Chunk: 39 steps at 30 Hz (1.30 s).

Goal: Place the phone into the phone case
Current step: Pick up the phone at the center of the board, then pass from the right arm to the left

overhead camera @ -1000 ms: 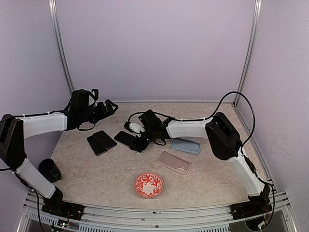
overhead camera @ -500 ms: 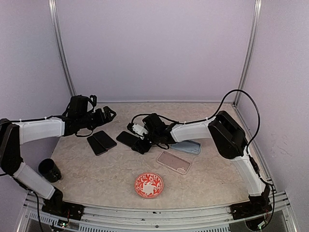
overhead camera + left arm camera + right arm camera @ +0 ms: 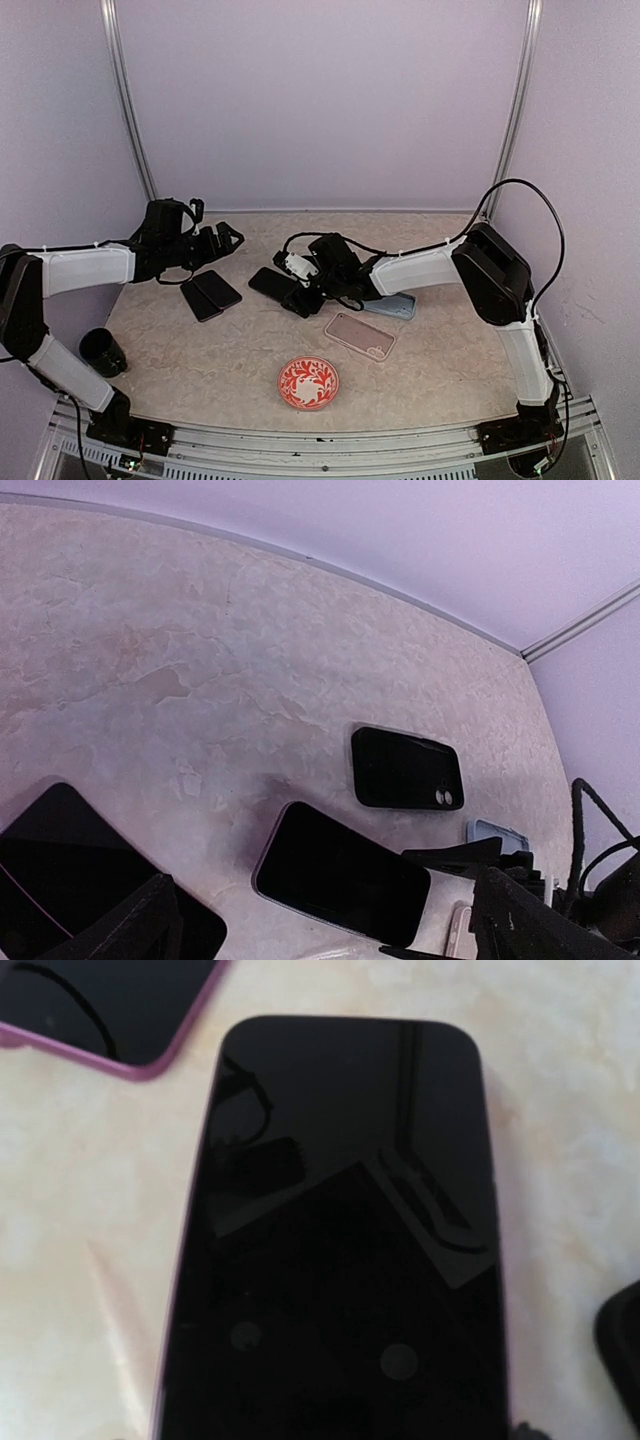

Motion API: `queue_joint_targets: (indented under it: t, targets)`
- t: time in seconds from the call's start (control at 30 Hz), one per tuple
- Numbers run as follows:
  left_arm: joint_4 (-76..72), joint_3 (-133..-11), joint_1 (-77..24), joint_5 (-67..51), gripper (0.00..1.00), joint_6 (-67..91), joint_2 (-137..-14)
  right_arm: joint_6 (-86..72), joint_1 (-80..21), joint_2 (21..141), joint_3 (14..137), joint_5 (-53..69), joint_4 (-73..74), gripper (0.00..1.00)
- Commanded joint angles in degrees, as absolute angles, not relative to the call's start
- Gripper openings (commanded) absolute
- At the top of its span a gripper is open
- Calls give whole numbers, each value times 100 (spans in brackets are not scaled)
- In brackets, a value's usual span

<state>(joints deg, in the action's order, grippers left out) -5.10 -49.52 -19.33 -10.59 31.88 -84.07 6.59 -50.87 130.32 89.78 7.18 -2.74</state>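
A dark phone with a purple rim [image 3: 272,283] lies left of centre and fills the right wrist view [image 3: 340,1240]. My right gripper [image 3: 301,296] has a finger on each long side of the phone's near end; the left wrist view shows this [image 3: 440,900]. A clear case [image 3: 360,335] lies in front of it. A blue case [image 3: 398,304] is partly under the right arm. A black case [image 3: 407,768] lies behind the phone. My left gripper [image 3: 228,240] hovers open and empty above the table's left side, with its fingers [image 3: 130,920] at the frame's bottom corners.
Two more dark phones [image 3: 210,294] lie side by side at the left; one shows in the right wrist view [image 3: 100,1000]. A red patterned plate [image 3: 308,382] sits near the front. A black cup [image 3: 103,352] stands at the front left by the left arm.
My right gripper and the phone between its fingers have shifted slightly to the right. My left gripper has dropped a little and moved slightly toward the front.
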Motion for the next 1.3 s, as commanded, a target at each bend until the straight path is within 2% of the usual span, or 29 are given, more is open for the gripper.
queue_joint_targets:
  t: [0.0, 0.7, 1.27]
  targets:
    - [-666, -4931, -1900, -1294, 99, 3138, -8549, 736, -5106, 12440, 8812, 760, -975, 64]
    - [-675, -5194, -1891, -2913, 99, 3019, -8854, 1345, -5133, 10884, 7058, 1283, -2122, 62]
    - [-509, -5621, -2130, -4341, 92, 2957, -9061, 1995, -5364, 10399, 6566, 1288, -2411, 62]
